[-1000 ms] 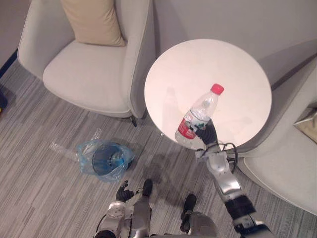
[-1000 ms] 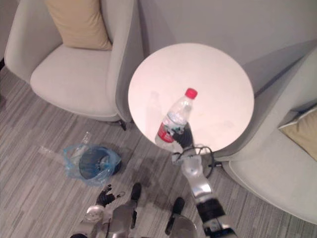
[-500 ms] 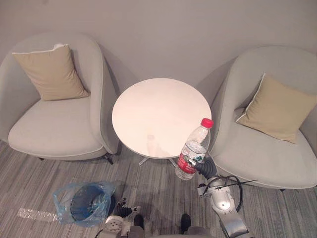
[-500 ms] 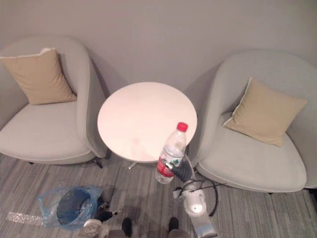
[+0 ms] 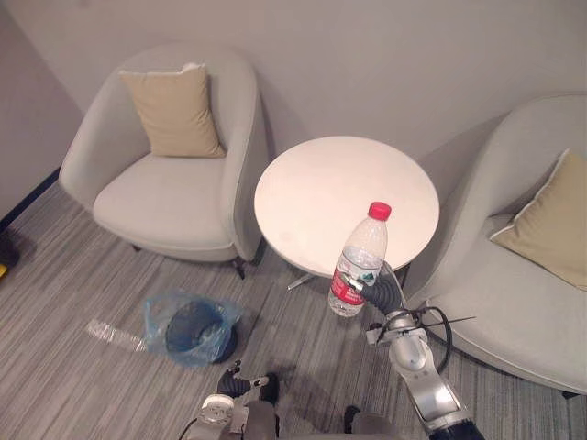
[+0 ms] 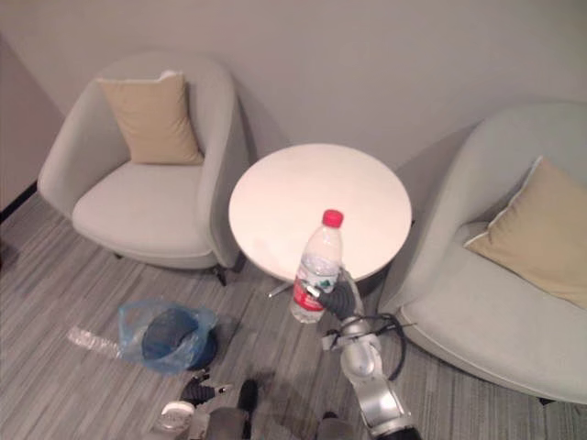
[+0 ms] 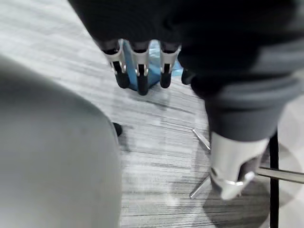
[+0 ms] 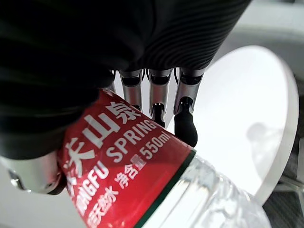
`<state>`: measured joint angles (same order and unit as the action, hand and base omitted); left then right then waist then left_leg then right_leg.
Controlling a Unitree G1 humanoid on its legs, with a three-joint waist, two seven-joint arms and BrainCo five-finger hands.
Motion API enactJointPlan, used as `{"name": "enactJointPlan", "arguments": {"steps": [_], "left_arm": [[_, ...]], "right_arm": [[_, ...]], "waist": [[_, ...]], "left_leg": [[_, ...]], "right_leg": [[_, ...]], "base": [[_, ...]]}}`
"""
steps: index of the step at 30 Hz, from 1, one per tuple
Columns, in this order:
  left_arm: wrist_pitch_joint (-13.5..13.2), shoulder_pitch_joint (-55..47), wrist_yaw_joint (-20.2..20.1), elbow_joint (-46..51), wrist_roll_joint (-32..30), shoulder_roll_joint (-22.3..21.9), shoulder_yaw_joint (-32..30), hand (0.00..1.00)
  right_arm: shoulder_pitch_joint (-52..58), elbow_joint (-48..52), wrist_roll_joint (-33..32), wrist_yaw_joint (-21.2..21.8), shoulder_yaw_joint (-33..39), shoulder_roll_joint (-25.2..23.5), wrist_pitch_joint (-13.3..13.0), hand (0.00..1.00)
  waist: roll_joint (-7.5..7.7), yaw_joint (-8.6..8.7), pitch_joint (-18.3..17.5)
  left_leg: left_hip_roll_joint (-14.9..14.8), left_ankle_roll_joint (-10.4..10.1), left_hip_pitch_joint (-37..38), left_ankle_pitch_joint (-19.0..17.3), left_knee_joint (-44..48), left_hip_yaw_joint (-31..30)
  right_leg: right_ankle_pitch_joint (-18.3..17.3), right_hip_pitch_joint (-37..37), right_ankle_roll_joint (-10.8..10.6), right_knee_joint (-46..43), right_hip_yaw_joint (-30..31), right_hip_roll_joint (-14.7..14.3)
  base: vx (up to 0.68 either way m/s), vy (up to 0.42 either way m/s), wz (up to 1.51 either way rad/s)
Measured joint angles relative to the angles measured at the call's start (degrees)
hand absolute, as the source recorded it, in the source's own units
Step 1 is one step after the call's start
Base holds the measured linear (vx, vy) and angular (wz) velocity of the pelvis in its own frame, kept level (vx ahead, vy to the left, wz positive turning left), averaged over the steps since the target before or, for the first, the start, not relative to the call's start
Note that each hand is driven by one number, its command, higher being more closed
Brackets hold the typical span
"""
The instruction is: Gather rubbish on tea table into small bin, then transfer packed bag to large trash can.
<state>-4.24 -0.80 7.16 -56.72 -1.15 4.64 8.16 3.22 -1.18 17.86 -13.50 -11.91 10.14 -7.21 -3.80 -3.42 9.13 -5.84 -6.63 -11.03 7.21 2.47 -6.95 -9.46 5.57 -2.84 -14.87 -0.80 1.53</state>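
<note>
Fingers (image 8: 159, 102) of the right hand (image 5: 383, 295) grip the red-capped clear plastic bottle (image 5: 360, 261), which stands upright. The head view has swung. The bottle, over the round white table (image 5: 339, 188) a second ago, now hangs at its near edge, likely bound for the blue-bagged small bin (image 5: 191, 325); the left hand (image 7: 140, 66) is relaxed and empty.

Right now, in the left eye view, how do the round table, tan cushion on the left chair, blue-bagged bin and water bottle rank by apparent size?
1. Round table
2. Tan cushion
3. Blue-bagged bin and water bottle look alike; the right hand holds the bottle nearer the camera, so unranked.
</note>
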Motion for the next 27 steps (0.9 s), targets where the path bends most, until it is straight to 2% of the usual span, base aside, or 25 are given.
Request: {"name": "enactJointPlan", "arguments": {"steps": [1,2,3,4,5,6,8,9,11,12,14,15,18,20,21,23,25,26,27], "left_arm": [[0.0,-0.2,0.0,0.1,0.1,-0.3,-0.1,0.0],[0.0,-0.3,0.1,0.1,0.0,-0.6,-0.1,0.0],[0.0,0.1,0.0,-0.4,-0.4,0.1,0.0,0.0],[0.1,0.7,-0.1,-0.2,-1.0,0.4,0.0,0.0],[0.1,1.0,-0.2,-0.1,-1.1,0.3,0.1,0.0],[0.1,1.0,-0.1,0.0,-1.6,0.2,0.2,0.0],[0.1,0.2,0.1,-0.2,-2.4,0.1,0.6,0.0],[0.2,-0.5,0.2,-0.4,-3.4,-0.2,1.1,0.0],[0.3,-0.4,0.1,-1.2,-4.0,-0.7,2.2,0.0],[0.6,0.3,0.0,-1.2,-4.6,-0.2,2.6,0.0],[0.6,0.2,0.0,-0.9,-4.6,0.8,2.6,0.0],[0.7,0.2,0.1,-0.8,-4.6,0.9,2.6,0.0],[0.7,0.0,0.2,-0.9,-5.0,1.0,2.6,0.0],[0.7,0.0,0.2,-0.8,-5.0,0.9,2.6,0.0],[0.7,0.0,0.2,-0.8,-5.0,0.9,2.6,0.0],[0.7,0.0,0.2,-0.8,-5.0,1.1,2.6,0.0],[0.7,0.0,0.3,-0.8,-5.0,1.3,3.1,0.0],[0.7,-0.2,0.3,-1.0,-4.9,1.3,3.1,0.0],[0.7,-0.2,0.4,-1.1,-4.9,1.3,3.1,0.0]], "right_arm": [[0.1,0.0,0.0,-0.1,0.5,-0.1,0.0,1.0],[0.2,-0.1,-0.1,-0.2,1.0,0.0,0.1,1.0],[0.6,-0.2,-0.1,-0.2,1.7,-0.1,0.6,1.0],[0.9,-0.2,-0.3,-0.4,2.8,-0.3,0.5,1.0],[1.4,-0.3,-0.4,-0.6,4.6,-0.3,0.6,1.0],[2.7,-0.5,-0.4,-0.9,6.6,-0.3,1.1,1.0],[3.9,-0.5,-0.4,-1.4,7.4,-0.2,1.2,1.0],[4.5,-0.5,-0.4,-1.5,7.5,-0.3,1.2,1.0],[4.4,-0.5,-0.4,-1.6,7.5,-0.3,1.2,1.0],[3.3,-2.2,-0.4,-1.4,7.4,-1.5,1.2,1.0],[3.1,-4.0,-0.4,-1.0,6.3,-3.9,1.4,1.0],[3.0,-4.3,-0.4,-0.8,5.1,-4.7,1.4,1.0],[2.4,-4.3,-0.4,-0.4,3.4,-5.1,1.4,1.0],[2.1,-4.5,-0.3,-0.2,3.1,-5.2,1.4,1.0],[2.1,-4.6,-0.3,-0.1,2.9,-5.2,1.4,1.0],[2.2,-4.8,-0.3,-0.1,2.6,-4.8,1.5,1.0],[2.3,-4.8,0.1,-0.1,2.6,-4.7,1.5,1.0],[2.7,-4.8,0.1,0.0,2.5,-4.2,1.5,1.0],[2.8,-4.8,0.1,0.0,2.5,-4.1,1.6,1.0]], "waist": [[-0.65,0.08,0.4],[-1.11,0.53,0.6],[0.0,1.32,0.5],[1.31,1.81,1.0],[1.61,2.43,1.2],[1.52,3.02,1.2],[0.97,3.48,0.9],[0.07,3.57,0.4],[-1.03,3.66,-0.3],[-0.06,3.26,0.2],[1.67,2.62,0.1],[2.02,2.58,-0.1],[1.99,2.52,-0.2],[1.83,2.23,-0.1],[1.83,2.22,-0.1],[2.19,2.13,0.1],[2.45,2.3,0.1],[2.42,3.06,0.0],[2.15,3.26,-0.1]], "left_leg": [[-0.3,1.4,-0.1,0.7,-1.0,0.1],[-1.0,4.2,0.2,-0.3,-3.2,1.4],[-1.0,10.9,-1.0,-7.0,-3.3,8.6],[-0.5,11.4,-2.4,-7.6,0.3,12.7],[-0.5,11.0,-4.3,-7.3,7.0,15.7],[-0.4,9.0,-4.6,-8.1,16.4,19.0],[-1.2,6.1,-0.9,-11.0,19.6,21.9],[-1.7,4.3,3.2,-13.0,16.0,22.9],[-1.6,3.3,5.9,-13.6,8.4,22.8],[-0.8,2.4,6.9,-13.0,3.4,22.3],[0.4,2.7,7.4,-13.1,3.5,21.6],[1.3,3.1,8.1,-13.4,3.6,21.1],[2.6,4.0,8.4,-13.9,3.6,20.5],[3.8,4.9,7.8,-15.7,4.7,20.3],[4.0,5.1,7.6,-16.2,5.1,20.1],[5.3,5.8,6.9,-20.1,9.6,18.4],[6.2,6.2,6.9,-22.5,12.1,17.2],[6.9,6.8,7.3,-23.6,12.7,15.3],[7.0,6.9,7.6,-23.6,12.7,14.6]], "right_leg": [[0.3,-0.1,0.3,0.0,-0.7,-0.3],[0.8,0.0,1.2,0.2,-2.0,-0.3],[1.9,0.1,1.8,2.7,-4.4,2.0],[2.6,0.3,2.2,4.0,-6.2,4.1],[3.6,0.4,2.0,4.4,-8.5,5.8],[3.8,-0.1,1.9,4.6,-11.1,7.6],[4.5,-1.2,1.1,6.3,-13.1,8.3],[5.1,-1.7,0.4,8.1,-14.5,7.7],[6.2,-1.5,-0.5,9.4,-15.6,6.6],[8.0,-2.0,-1.3,11.2,-17.1,6.4],[9.0,-4.1,-2.0,13.4,-17.6,7.1],[9.2,-5.5,-2.6,14.2,-17.6,7.7],[9.1,-6.0,-3.5,14.4,-17.5,8.8],[6.2,-5.2,-5.2,12.0,-17.5,10.3],[5.7,-5.0,-5.3,11.0,-17.4,10.5],[0.4,-3.8,-6.6,3.4,-16.7,13.1],[-0.9,-3.0,-6.5,-2.3,-15.5,14.8],[-0.9,-0.1,-5.6,-10.4,-11.9,15.4],[-0.6,1.2,-4.2,-13.7,-10.3,15.4]], "base": [[-0.12,-0.086,0.25],[-0.18,-0.07,0.6],[-0.2,-0.039,0.87],[-0.18,-0.025,1.11],[-0.16,-0.025,1.22],[-0.15,-0.023,1.1],[-0.08,0.042,0.82],[-0.02,0.118,0.69],[0.01,0.123,0.64],[0.0,0.121,0.51],[0.0,0.166,0.43],[0.02,0.137,0.26],[0.02,0.107,0.08],[0.04,0.126,0.14],[0.04,0.103,0.18],[0.12,0.104,0.24],[0.24,0.124,0.37],[0.25,0.137,0.52],[0.28,0.122,0.73]]}}
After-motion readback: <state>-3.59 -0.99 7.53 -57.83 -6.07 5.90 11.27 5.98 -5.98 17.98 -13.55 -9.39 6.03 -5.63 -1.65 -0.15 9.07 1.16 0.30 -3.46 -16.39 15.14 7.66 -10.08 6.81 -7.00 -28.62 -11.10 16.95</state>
